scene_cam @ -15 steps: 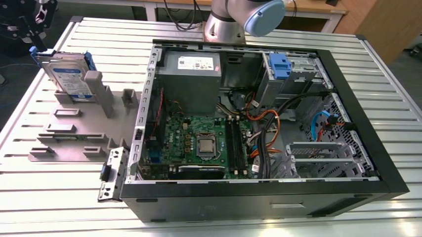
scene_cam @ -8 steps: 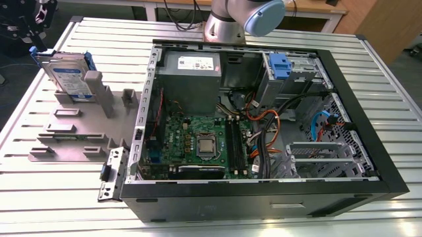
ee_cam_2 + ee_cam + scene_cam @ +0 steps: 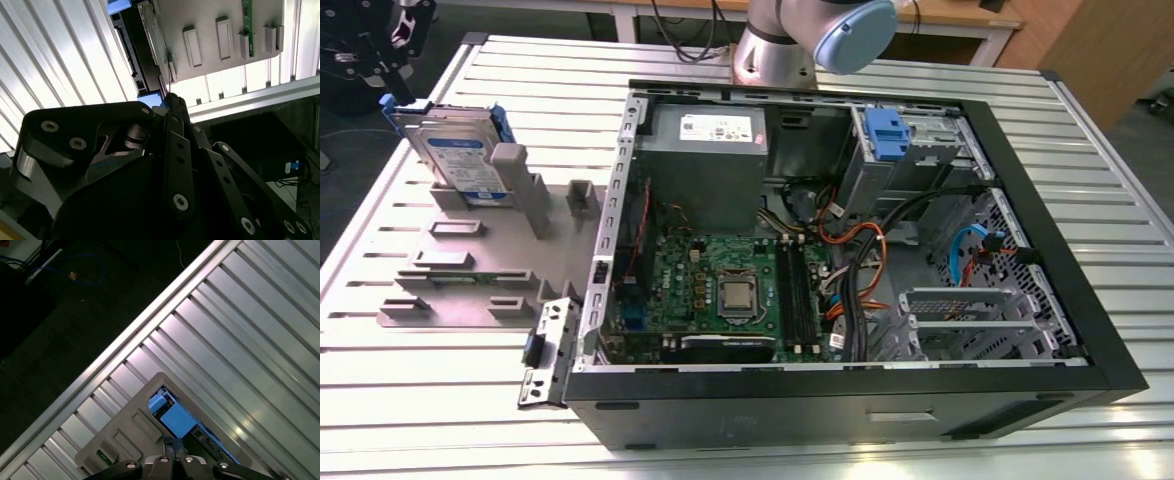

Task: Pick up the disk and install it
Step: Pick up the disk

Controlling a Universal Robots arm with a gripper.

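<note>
The jaws are drawn together with nothing between them, and the gripper holds nothing. Its closed tips hang close over the upper end of the disk; whether they touch it I cannot tell.

The disk stands upright on its edge in a slot of a grey holder, its white-and-blue label facing outward and blue side rails along its edges. In the first wrist view one blue rail end lies just beyond the fingertips, set in the holder's slot. In the second wrist view the disk's thin silver edge runs away from the tips alongside the holder's flat grey plate.

The holder lies on a slatted aluminium table, on the exterior view's left, just beside an open computer case. Inside the case a green motherboard lies flat. A larger grey power supply box sits at the far wall, and a bare blue clip sits in the drive bay toward the exterior view's right. The arm's base rises behind the case.
</note>
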